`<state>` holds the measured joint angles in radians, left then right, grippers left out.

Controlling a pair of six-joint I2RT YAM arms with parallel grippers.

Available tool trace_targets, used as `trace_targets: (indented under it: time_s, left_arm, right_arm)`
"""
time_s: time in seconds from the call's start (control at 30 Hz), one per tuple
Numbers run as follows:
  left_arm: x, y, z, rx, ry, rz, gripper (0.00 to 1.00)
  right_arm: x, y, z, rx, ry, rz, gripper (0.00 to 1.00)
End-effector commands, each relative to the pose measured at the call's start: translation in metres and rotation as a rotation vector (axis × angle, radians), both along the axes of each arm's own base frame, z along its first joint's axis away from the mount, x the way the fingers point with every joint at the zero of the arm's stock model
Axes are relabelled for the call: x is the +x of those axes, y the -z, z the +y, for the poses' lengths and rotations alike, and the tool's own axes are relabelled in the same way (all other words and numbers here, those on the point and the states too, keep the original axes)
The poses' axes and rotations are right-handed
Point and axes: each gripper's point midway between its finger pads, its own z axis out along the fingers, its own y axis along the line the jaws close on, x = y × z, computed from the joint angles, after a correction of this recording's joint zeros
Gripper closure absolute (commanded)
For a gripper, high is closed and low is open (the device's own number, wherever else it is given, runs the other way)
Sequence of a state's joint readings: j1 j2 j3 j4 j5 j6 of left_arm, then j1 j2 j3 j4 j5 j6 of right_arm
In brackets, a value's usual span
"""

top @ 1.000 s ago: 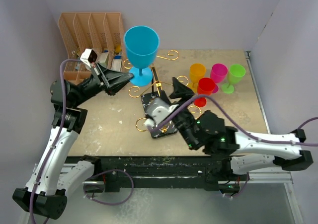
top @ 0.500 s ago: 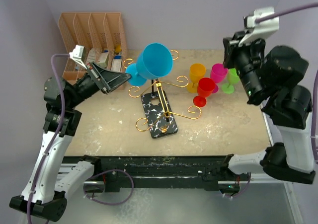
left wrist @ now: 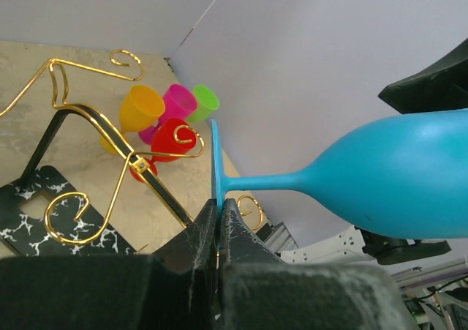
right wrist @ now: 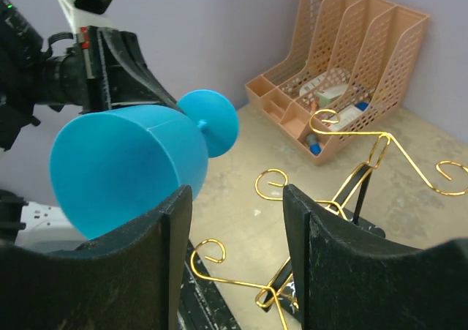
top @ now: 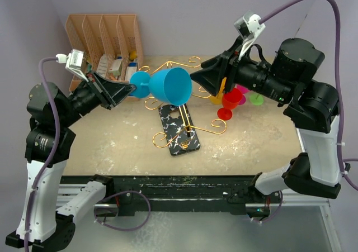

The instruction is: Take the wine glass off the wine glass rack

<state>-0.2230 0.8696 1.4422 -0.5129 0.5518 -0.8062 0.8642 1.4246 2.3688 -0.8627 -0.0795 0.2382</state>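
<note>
Starting at item one: the blue wine glass, where does it sit? (A)

Item one: blue wine glass, lying on its side in the air above the wine glass rack, clear of the gold hooks, bowl mouth facing the right arm. Holder: left gripper, fingers pinched flat on the edge of the foot disc. (B)

Item two, the right gripper? (A)

Fingers spread wide, nothing between them, raised off the table, tips just beside the rim of the bowl. From where I stand I cannot tell whether they touch it. (B)

And the rack itself? (A)

Item three: gold wire stand, curled hooks, black white-veined marble base, resting near the middle of the table. Item four: peach slotted desk organiser, back left corner, small items inside. Item five: orange goblet, pink goblet, green goblet, red goblet, grouped at the back right, partly behind the right arm. (B)
</note>
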Motion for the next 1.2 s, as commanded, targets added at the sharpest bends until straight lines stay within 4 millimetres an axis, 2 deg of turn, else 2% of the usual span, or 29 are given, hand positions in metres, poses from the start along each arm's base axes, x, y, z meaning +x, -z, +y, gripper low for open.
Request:
trace_targets:
  time_s: [0.0,0.4,0.57,0.73,1.17]
  left_arm:
    - [0.006,0.0,0.004,0.048,-0.027,-0.027,1.0]
    - [0.002,-0.005,0.007,0.057,-0.044,-0.04,1.0]
    - [0.001,-0.004,0.007,0.058,-0.039,-0.038,1.0]
    - [-0.001,-0.007,0.007,0.053,-0.035,-0.046,1.0]
    - [-0.008,-0.019,0.005,0.032,-0.014,-0.07,1.0]
  right_arm:
    - [-0.02,-0.008,0.007,0.053,-0.104,0.017,0.45]
    - [-0.024,-0.014,0.003,0.086,-0.105,-0.001,0.49]
    - [-0.022,-0.017,-0.012,0.098,-0.041,-0.015,0.51]
    - [-0.022,-0.016,-0.014,0.097,-0.031,-0.015,0.52]
    - [0.002,0.009,0.017,0.037,-0.045,0.024,0.52]
